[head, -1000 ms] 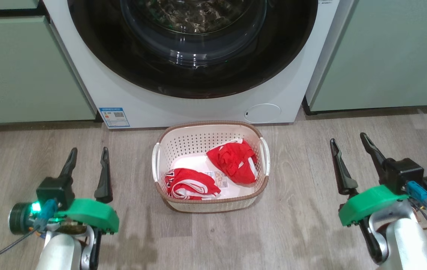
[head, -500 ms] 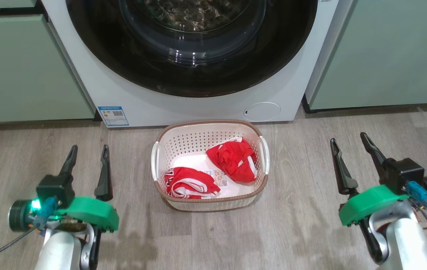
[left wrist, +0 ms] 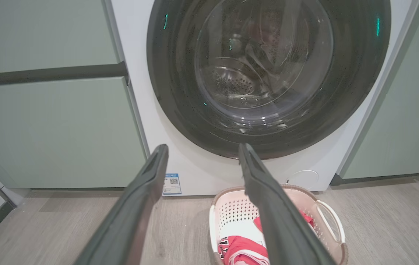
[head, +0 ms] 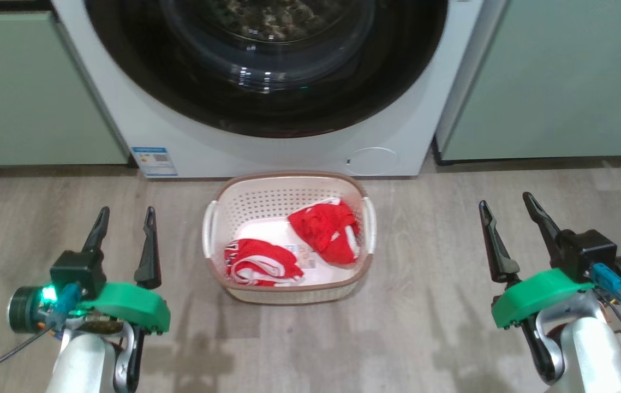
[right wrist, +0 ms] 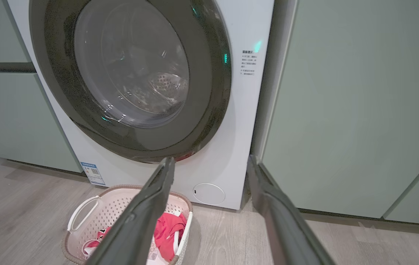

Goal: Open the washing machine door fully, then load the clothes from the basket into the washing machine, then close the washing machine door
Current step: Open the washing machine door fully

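The washing machine (head: 267, 155) stands ahead with its door (head: 179, 103) shut, black rim flat against the white front and the steel drum showing through the glass. On the floor just in front of it sits the cream basket (head: 213, 240) with the clothes inside: one red garment (head: 324, 229) at the back right, another (head: 258, 262) at the front left. My left gripper (head: 127, 210) hovers open to the basket's left and my right gripper (head: 505, 199) hovers open to its right, both empty. The left wrist view looks past the open left gripper (left wrist: 202, 146) at the door (left wrist: 268, 73) and basket (left wrist: 327, 217).
Pale green cabinets (head: 32, 93) flank the machine on the left, and more cabinets (head: 556, 82) stand on the right. A round filter cap (head: 371, 161) and a blue sticker (head: 153, 161) mark the machine's lower front. Grey wood-look floor (head: 425, 327) surrounds the basket.
The whole head picture has shifted left and slightly up, so the camera has moved. Both grippers stay open and the basket, clothes and door stand as before.
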Controlling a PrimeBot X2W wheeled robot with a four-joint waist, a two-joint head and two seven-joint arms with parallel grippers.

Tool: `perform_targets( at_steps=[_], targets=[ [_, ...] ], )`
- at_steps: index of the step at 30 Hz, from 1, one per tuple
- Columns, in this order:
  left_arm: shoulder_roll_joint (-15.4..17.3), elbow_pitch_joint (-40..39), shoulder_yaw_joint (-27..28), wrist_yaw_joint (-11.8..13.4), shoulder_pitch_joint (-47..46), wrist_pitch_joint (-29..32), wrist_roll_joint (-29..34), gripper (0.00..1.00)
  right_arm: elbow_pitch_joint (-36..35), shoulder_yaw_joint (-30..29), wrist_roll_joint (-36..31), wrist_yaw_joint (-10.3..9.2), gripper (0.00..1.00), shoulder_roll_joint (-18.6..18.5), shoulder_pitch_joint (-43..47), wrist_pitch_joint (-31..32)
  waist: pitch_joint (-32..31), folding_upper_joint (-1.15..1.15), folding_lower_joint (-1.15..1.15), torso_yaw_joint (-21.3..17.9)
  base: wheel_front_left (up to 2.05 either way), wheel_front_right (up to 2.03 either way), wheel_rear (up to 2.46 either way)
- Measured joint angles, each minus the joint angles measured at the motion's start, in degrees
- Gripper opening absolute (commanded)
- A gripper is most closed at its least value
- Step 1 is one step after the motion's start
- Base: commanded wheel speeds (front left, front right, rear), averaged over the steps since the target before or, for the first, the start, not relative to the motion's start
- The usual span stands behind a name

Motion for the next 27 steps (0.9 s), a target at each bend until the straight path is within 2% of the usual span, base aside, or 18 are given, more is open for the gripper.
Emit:
perform_targets(
  at_steps=[16, 22, 27],
  targets=[
    [-0.66, -0.09, -0.24, -1.05, -0.05, -0.01, 0.31, 1.0, -0.05, -0.64, 0.25, 0.0, 1.0, -0.05, 0.01, 0.0, 0.32, 0.0, 0.0, -0.9, 1.18, 1.18, -2.37],
    [-1.07, -0.47, -0.41, -1.48, -0.06, -0.15, 0.31, 1.0, -0.09, -0.87, 0.51, 0.0, 1.0, -0.27, 0.01, 0.0, 0.49, 0.0, 0.0, -1.01, 0.65, 0.65, -1.29],
    [-1.04, -0.65, -0.37, -1.55, -0.08, -0.15, 0.32, 1.0, -0.09, -0.83, 0.68, 0.0, 1.0, -0.29, 0.01, -0.01, 0.62, 0.0, 0.0, -1.08, 0.13, 0.13, -0.27]
  ],
)
